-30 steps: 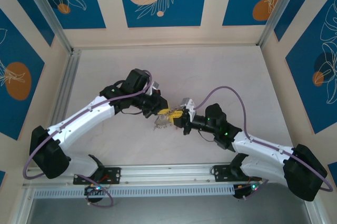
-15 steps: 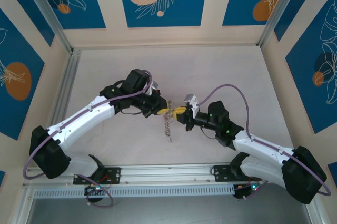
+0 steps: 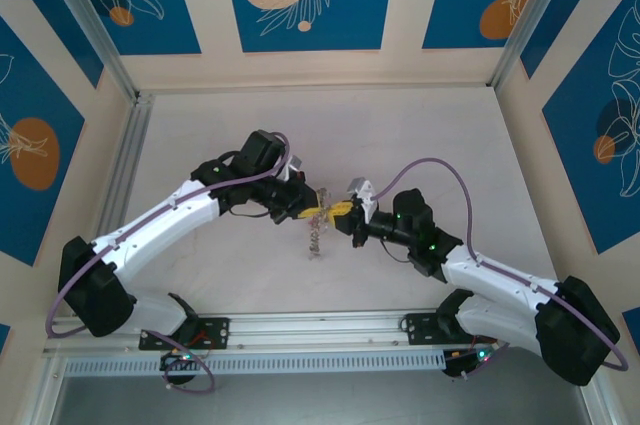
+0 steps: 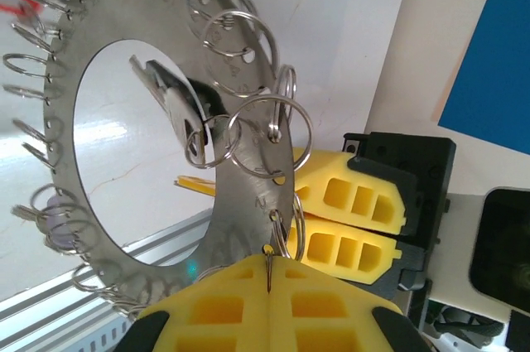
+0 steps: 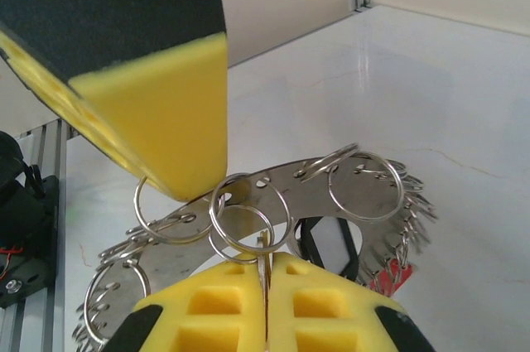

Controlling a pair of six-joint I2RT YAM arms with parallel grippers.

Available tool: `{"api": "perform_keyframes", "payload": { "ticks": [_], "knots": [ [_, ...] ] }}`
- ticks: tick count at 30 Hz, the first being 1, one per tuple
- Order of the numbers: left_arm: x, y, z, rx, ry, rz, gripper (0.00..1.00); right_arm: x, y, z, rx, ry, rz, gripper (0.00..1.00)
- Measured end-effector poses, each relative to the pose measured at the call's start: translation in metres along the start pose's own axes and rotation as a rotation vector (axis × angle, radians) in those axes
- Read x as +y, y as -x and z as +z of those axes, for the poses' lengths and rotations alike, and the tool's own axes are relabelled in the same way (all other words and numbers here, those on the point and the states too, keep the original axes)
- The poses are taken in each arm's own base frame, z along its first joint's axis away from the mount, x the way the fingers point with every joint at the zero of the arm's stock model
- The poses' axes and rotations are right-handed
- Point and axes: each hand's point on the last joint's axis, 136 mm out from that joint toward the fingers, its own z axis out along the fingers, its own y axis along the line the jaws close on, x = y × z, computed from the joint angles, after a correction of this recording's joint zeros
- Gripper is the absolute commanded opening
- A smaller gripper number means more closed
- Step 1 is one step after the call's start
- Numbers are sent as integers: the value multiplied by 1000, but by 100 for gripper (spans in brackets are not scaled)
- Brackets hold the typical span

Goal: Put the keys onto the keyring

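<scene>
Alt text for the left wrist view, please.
A large metal keyring with a looped rim is clamped by the left gripper below, with the right gripper beside it. A black-headed key shows through its opening.

You have a pale, shiny table (image 3: 400, 135) with thin lines like marble. A silver rail (image 3: 310, 330) runs along its near edge. Another rail (image 3: 125, 175) runs along its left side. Two black arm bases (image 3: 190, 330) sit on the near rail.
</scene>
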Motion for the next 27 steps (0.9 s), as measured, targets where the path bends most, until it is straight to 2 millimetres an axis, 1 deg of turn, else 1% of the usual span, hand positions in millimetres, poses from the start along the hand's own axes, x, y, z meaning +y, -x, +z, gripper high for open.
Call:
{"api": "perform_keyframes", "payload": {
  "ticks": [2, 3, 5, 7, 14, 17, 23, 27],
  "knots": [
    [-1, -2, 0, 10, -6, 1, 0, -2, 1, 0, 6, -8, 3, 29],
    [-1, -3, 0, 17, -9, 0, 0, -4, 1, 0, 10, -19, 4, 33],
    [-1, -5, 0, 27, -12, -2, 0, -7, -2, -2, 24, -41, 1, 39],
    [-2, -7, 0, 39, -18, -2, 0, -7, -4, -5, 33, -63, -20, 41],
    [-4, -10, 0, 62, -30, -15, 0, 7, 9, -26, -19, -132, -196, 42],
    [-4, -11, 0, 65, -31, -22, 0, 14, 14, -32, -47, -152, -270, 42],
    [-5, -11, -1, 63, -32, -24, 0, 33, 12, -29, -43, -171, -423, 38],
    [-7, -10, -1, 62, -36, -22, 0, 38, 7, -26, -23, -182, -493, 35]
  ]
}}
